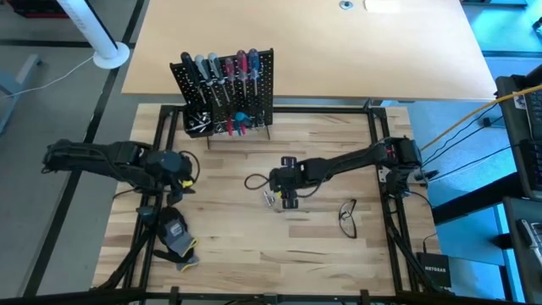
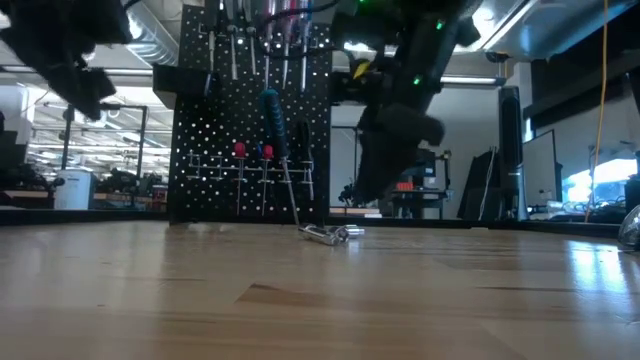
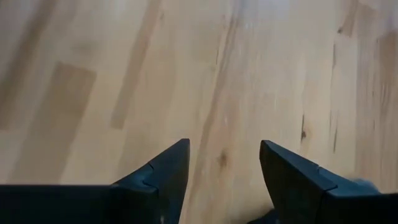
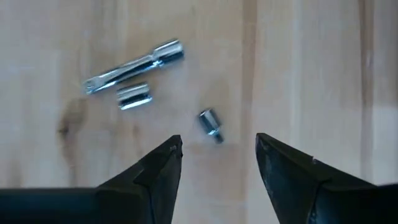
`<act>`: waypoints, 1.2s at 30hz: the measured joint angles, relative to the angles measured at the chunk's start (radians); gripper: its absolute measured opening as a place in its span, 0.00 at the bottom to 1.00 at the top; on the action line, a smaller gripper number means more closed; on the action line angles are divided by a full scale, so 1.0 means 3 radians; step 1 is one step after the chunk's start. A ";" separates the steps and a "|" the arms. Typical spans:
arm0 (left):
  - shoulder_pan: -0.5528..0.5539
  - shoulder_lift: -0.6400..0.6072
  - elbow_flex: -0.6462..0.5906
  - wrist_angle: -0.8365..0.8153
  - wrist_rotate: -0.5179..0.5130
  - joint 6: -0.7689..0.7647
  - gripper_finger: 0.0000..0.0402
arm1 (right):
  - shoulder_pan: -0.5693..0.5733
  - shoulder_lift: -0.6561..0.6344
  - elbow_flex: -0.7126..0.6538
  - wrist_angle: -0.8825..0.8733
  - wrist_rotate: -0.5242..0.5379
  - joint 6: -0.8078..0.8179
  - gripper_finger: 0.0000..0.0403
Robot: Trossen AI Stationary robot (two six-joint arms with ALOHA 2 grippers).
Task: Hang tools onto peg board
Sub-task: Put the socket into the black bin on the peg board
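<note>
The black peg board [image 1: 227, 85] stands upright at the table's far side, with several screwdrivers [image 1: 224, 68] hanging on it and a black bin [image 1: 198, 121] at its lower left corner. Three small silver metal bits lie on the table: a long bar [image 4: 134, 65], a short socket [image 4: 134, 97] and a small bit [image 4: 210, 124]. They also show in the low view [image 2: 325, 233]. My right gripper [image 4: 217, 152] hovers open just above them, fingers pointing down, touching nothing. My left gripper [image 3: 224, 158] is open and empty over bare wood at the table's left [image 1: 188, 172].
A grey-black glove with yellow trim [image 1: 176, 239] lies near the table's front left. A pair of glasses [image 1: 347, 217] lies right of centre. A dark cable loop [image 1: 254, 180] lies just left of my right gripper. A black frame [image 1: 377, 127] borders the tabletop.
</note>
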 joint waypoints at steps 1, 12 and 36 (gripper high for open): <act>-0.0033 0.0009 -0.0037 0.0026 0.0001 -0.0059 0.46 | -0.0037 0.0000 -0.0023 0.0063 -0.0039 -0.0071 0.51; -0.0288 0.0039 -0.0402 0.0681 -0.0006 -0.0710 0.46 | -0.0292 0.0081 -0.0236 0.0542 -0.0453 -0.0487 0.51; -0.0299 0.0111 -0.0905 0.1657 -0.0543 -0.0679 0.46 | -0.0276 0.0320 -0.0241 0.0677 -0.0472 -0.0710 0.13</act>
